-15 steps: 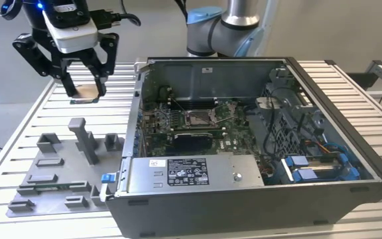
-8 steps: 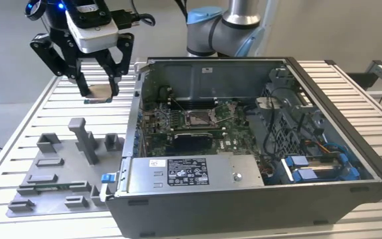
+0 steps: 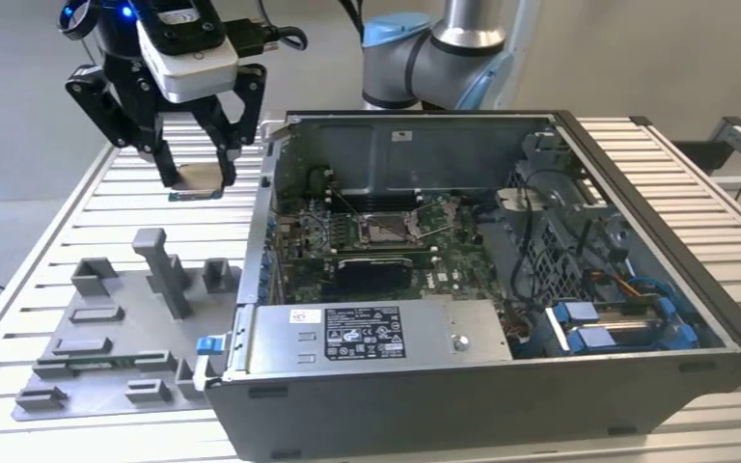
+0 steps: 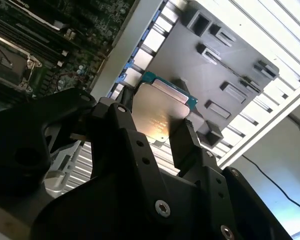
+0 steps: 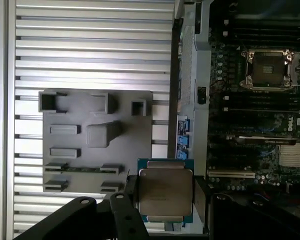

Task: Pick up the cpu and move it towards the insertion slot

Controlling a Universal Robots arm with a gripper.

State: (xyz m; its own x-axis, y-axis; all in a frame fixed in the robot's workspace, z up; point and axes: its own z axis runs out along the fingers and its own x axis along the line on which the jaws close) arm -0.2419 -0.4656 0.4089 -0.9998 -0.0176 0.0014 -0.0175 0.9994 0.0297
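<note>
The black pincer, clamped on the thin silvery square cpu, holds it above the slatted metal worktop, well apart from the silver-framed insertion slot; keeping it level seems wise.

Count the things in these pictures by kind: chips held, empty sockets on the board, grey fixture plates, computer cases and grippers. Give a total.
cpu, held by the gripper: 1
insertion slot, empty: 1
grey fixture plate: 1
computer case: 1
gripper: 1
Total: 5
</note>
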